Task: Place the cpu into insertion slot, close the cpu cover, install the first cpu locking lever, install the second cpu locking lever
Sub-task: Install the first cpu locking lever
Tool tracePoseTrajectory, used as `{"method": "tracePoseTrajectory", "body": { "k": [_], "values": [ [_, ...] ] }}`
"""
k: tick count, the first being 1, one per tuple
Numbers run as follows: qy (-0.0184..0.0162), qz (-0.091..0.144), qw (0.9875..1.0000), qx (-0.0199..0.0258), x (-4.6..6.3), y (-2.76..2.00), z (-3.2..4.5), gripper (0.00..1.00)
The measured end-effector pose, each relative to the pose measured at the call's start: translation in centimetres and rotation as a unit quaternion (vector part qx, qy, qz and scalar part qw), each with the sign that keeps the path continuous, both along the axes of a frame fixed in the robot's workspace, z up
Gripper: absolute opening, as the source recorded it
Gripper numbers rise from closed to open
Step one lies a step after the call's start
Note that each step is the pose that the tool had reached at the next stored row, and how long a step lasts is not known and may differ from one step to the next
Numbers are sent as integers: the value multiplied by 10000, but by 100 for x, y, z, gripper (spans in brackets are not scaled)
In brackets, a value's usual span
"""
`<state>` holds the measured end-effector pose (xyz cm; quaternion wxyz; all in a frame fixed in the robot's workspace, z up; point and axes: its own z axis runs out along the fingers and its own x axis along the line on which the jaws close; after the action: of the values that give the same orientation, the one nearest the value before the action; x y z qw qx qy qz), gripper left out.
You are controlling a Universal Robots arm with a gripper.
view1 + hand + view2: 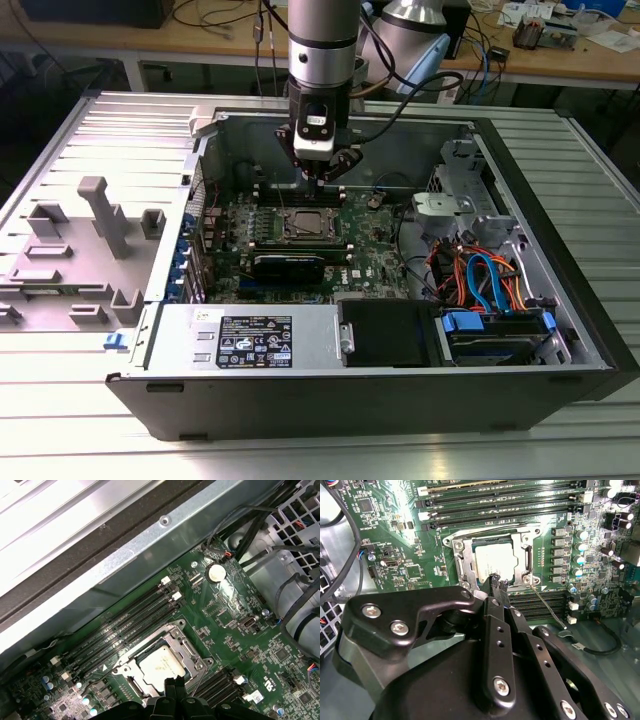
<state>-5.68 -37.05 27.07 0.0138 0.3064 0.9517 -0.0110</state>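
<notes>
The cpu, a dull silver square, lies flat in the insertion slot on the green board, and it shows too as the cpu in the first wrist view. The silver cpu cover lies down around it as a frame. A thin metal locking lever sticks out slanting from the socket's corner over the memory slots. My gripper hovers just above the socket's edge with its black fingers pressed together and nothing between them. In the exterior view the gripper hangs over the socket.
Long black memory slots flank the socket on two sides. The open case's metal wall rises close behind. A black box, a drive cage and coloured cables fill the exterior view's right. A grey fixture stands outside, left.
</notes>
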Motion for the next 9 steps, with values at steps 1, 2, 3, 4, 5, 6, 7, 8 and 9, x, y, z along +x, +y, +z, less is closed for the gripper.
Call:
{"method": "tracePoseTrajectory", "body": {
  "k": [1,2,3,4,5,6,7,8,9],
  "values": [
    [0,3,10000,1,0,0,0,11],
    [0,7,10000,2,0,0,0,11],
    [0,9,10000,2,0,0,0,11],
    [0,12,10000,3,0,0,0,11],
    [0,14,10000,3,0,0,0,11],
    [0,18,10000,4,0,0,0,11],
    [0,20,10000,5,0,0,0,11],
    [0,25,10000,6,0,0,0,11],
    [0,29,10000,7,0,0,0,11]
  ]
}}
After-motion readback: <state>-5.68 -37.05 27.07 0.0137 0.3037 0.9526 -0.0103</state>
